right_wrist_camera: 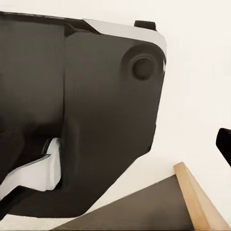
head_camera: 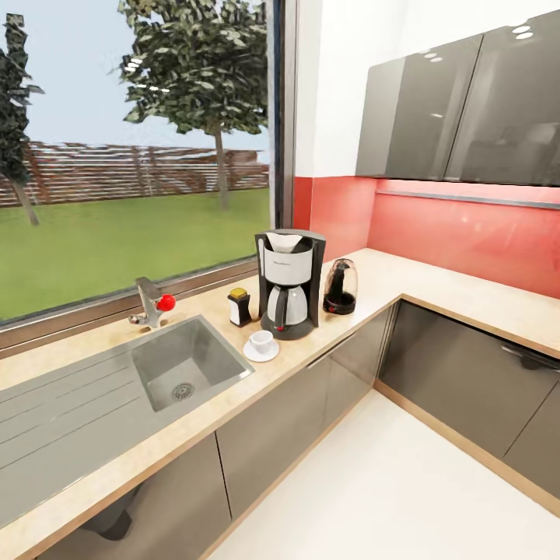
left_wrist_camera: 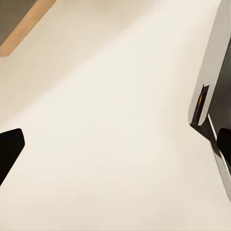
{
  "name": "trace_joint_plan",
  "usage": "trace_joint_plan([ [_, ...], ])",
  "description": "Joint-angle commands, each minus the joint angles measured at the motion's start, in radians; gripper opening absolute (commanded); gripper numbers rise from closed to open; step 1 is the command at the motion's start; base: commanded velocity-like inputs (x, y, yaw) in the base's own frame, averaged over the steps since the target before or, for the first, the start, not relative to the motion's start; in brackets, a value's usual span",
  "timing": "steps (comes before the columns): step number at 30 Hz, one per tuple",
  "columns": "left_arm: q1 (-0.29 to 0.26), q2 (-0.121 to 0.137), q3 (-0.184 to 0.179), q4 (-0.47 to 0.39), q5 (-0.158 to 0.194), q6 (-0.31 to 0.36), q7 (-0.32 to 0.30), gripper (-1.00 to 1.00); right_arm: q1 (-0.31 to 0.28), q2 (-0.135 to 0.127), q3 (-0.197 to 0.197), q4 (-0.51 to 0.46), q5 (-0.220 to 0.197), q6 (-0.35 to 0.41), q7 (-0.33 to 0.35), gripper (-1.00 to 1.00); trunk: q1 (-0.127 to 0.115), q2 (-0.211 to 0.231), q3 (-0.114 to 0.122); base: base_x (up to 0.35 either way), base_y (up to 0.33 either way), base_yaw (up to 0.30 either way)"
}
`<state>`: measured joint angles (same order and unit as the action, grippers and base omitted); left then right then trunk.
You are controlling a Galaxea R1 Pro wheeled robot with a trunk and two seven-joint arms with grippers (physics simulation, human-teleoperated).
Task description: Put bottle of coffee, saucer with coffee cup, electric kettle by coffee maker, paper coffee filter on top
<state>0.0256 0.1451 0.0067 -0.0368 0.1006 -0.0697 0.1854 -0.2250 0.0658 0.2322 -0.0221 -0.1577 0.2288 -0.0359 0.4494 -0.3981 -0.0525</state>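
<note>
The black and silver coffee maker (head_camera: 290, 284) stands on the beige countertop (head_camera: 435, 288) by the window, with a white paper filter (head_camera: 283, 242) in its top. To its left stands the bottle of coffee (head_camera: 239, 306), which has a yellow lid. In front, a white cup (head_camera: 262, 341) sits on a white saucer (head_camera: 261, 356). On the right is the black electric kettle (head_camera: 340, 287). My left gripper (left_wrist_camera: 118, 144) hangs open over pale floor, holding nothing. One dark fingertip (right_wrist_camera: 224, 143) of my right gripper shows at the frame's edge, with nothing held.
A steel sink (head_camera: 187, 365) with a drainboard and a faucet (head_camera: 152, 303) lies left of the station. Grey base cabinets (head_camera: 459, 373) line the L-shaped counter, and wall cabinets (head_camera: 459, 109) hang above. My own dark body (right_wrist_camera: 86, 110) is near the right wrist, beside a wooden plinth (right_wrist_camera: 197, 197).
</note>
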Motion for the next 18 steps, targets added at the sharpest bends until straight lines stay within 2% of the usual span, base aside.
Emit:
trace_joint_plan([
  [1,0.0,-0.001,0.0,-0.002,0.01,-0.002,0.0,1.0,0.002,0.0,0.009,-0.002,-0.011,0.015,0.037,1.0,0.001,-0.002,-0.002,0.0,0.0,0.0],
  [3,0.0,-0.001,0.0,-0.002,0.01,-0.002,0.0,1.0,0.004,-0.001,0.008,-0.002,-0.011,0.019,0.107,1.0,0.001,-0.002,-0.002,0.0,0.0,0.0],
  [5,0.0,-0.001,0.001,-0.002,0.01,-0.002,0.0,1.0,0.004,-0.001,0.008,-0.002,-0.012,0.02,0.138,1.0,0.001,-0.002,-0.002,0.0,0.0,0.0],
  [13,0.0,0.0,0.001,-0.001,0.011,-0.005,0.0,1.0,0.004,-0.001,0.009,-0.006,-0.011,0.001,0.159,1.0,0.001,-0.002,-0.002,0.0,0.0,0.0],
  [16,0.0,0.002,0.002,-0.001,0.013,-0.004,0.0,1.0,0.004,-0.002,0.01,-0.006,-0.009,-0.133,0.159,1.0,0.001,-0.002,-0.002,0.0,0.0,0.0],
  [18,0.0,0.002,0.001,-0.002,0.012,-0.004,0.0,1.0,0.004,-0.016,0.011,-0.004,-0.007,-0.171,0.159,1.0,0.001,-0.002,-0.002,0.0,0.0,0.0],
])
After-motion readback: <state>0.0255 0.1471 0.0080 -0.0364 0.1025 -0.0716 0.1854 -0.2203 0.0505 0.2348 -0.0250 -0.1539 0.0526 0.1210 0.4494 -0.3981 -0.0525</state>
